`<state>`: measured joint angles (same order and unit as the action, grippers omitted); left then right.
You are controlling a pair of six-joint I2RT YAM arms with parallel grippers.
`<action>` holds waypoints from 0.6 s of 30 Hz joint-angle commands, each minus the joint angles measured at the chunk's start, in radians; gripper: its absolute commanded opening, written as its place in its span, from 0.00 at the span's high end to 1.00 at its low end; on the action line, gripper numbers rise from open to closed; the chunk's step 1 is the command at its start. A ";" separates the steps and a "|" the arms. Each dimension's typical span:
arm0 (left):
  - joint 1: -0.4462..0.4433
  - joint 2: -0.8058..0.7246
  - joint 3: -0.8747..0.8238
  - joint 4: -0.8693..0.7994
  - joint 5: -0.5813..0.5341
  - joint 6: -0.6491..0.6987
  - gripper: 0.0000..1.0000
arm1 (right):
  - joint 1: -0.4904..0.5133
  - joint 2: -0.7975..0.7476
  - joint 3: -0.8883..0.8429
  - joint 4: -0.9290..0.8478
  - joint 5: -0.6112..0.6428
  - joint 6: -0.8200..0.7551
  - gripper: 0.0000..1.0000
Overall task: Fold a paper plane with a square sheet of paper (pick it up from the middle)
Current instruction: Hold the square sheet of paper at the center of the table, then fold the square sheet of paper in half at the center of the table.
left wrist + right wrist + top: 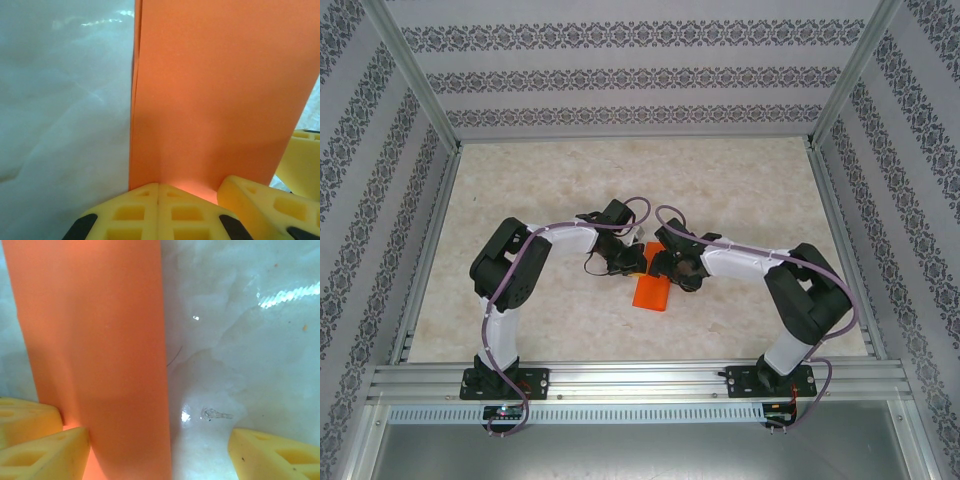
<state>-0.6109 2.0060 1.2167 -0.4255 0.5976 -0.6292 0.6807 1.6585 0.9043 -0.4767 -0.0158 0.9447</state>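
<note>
Yellow fingertips of the left gripper (158,195) almost meet with barely a gap between them, nearly shut, and their tips sit against the middle of the square sheet of paper (215,100). We cannot tell whether a layer is pinched between them or only pressed down under them. We judge that this closed wedge acts as an anchor, pinning the middle so the sheet does not slide while the other arm works.

Just beside it, the right gripper (155,440) is released. Its jaws are wide apart, one finger over the paper, well inside its long edge and the other out over bare surface. Straddling the edge like this, we think it is placed either to run along a crease or to take hold of a flap for the next fold.

Moving outward, we see that the sheet is no flat square here. It is doubled into a long narrow strip, with stacked edges showing along one side in the left wrist view. It lies flat on the pale marbled table (740,190), at the middle, running past the two grippers both toward the arm bases and away from them. No pointed nose or wings show, so we judge that most of the folding is yet to be done.
</note>
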 commanded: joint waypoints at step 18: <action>-0.015 0.037 0.002 -0.056 -0.081 0.052 1.00 | -0.044 -0.193 -0.273 0.549 -0.262 0.051 0.90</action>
<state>-0.6121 2.0060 1.2186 -0.4294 0.5941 -0.6029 0.6430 1.4353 0.6392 -0.0284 -0.2203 0.9859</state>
